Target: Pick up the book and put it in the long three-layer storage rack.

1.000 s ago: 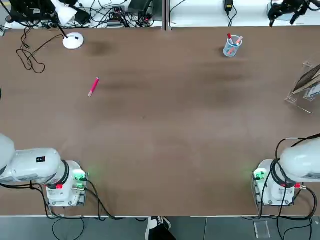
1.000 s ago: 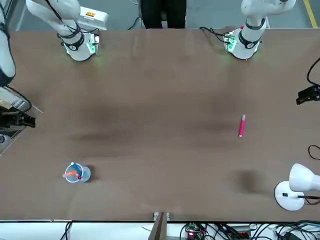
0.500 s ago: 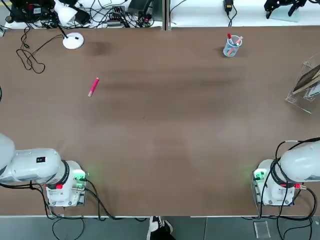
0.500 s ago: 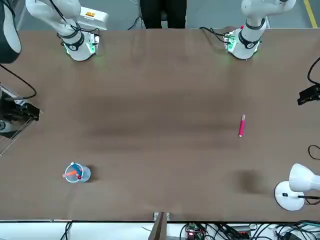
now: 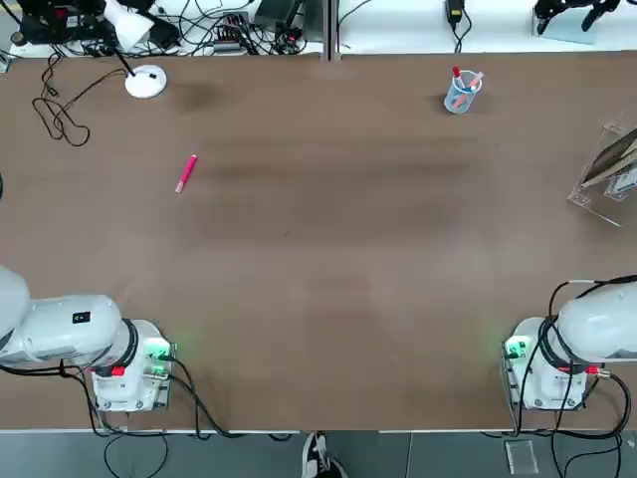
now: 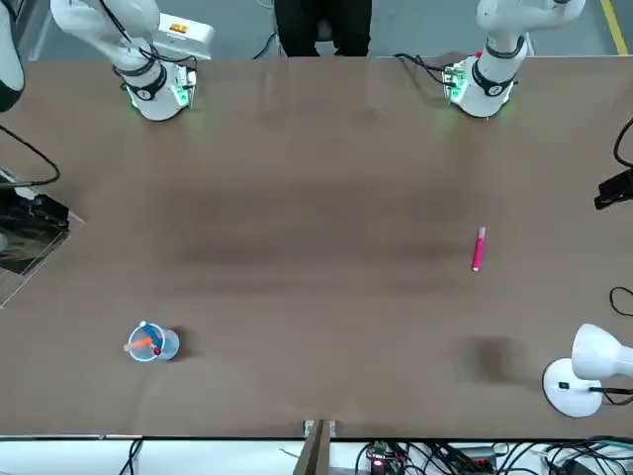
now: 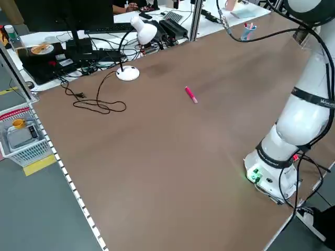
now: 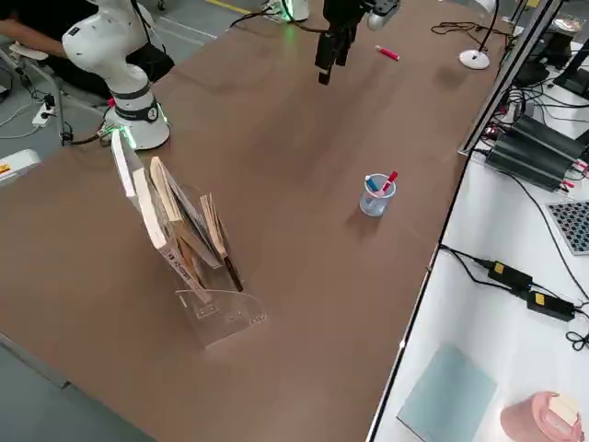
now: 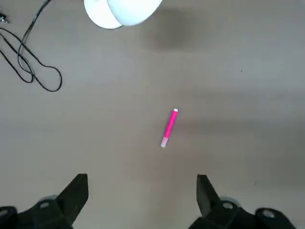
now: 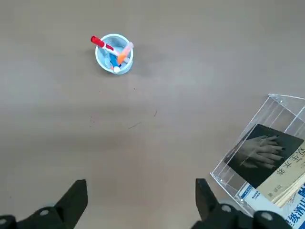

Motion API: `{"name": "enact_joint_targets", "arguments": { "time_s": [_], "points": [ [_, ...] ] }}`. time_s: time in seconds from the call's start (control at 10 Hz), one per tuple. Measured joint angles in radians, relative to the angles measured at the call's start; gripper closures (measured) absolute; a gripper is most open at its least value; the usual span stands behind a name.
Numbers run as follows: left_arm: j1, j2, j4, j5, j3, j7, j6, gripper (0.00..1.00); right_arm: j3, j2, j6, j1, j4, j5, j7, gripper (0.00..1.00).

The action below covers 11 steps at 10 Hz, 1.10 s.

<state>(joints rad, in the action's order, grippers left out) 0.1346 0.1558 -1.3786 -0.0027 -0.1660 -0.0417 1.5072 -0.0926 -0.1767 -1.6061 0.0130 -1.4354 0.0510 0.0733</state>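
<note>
The book [image 10: 265, 153], dark-covered with a pale hand image, stands slanted inside the clear long three-layer storage rack [image 10: 279, 106] with other books beside it. That rack [image 5: 609, 164] sits at the table's far right edge; in the right side view it [image 8: 219, 311] holds several leaning books. My right gripper [image 10: 139, 198] hangs open high above the table between the pen cup and the rack, holding nothing. Well above the pink pen, my left gripper [image 9: 140, 191] is open and empty.
A pink pen [image 5: 186, 172] lies on the left half of the table. A clear cup of pens [image 5: 462, 92] stands far right of centre. A white desk lamp [image 5: 145, 80] and a looped black cable [image 5: 58, 112] occupy the far left corner. A person [image 6: 322, 22] sits behind the arm bases.
The right gripper has drifted a little upward. The left gripper and the objects on the table have stayed put.
</note>
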Motion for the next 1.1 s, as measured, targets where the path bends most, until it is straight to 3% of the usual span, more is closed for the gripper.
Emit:
{"name": "enact_joint_targets", "arguments": {
  "time_s": [0.4, 1.1],
  "points": [
    [-0.001, 0.0, 0.0, 0.0, 0.0, 0.0, 0.001, 0.0, 0.047, 0.013, 0.0, 0.002, -0.022, -0.039, -0.055, 0.0],
    [-0.001, 0.0, 0.0, 0.0, 0.0, 0.0, 0.001, 0.0, 0.048, 0.068, 0.057, -0.015, -0.016, -0.043, -0.053, 0.0]
  ]
}}
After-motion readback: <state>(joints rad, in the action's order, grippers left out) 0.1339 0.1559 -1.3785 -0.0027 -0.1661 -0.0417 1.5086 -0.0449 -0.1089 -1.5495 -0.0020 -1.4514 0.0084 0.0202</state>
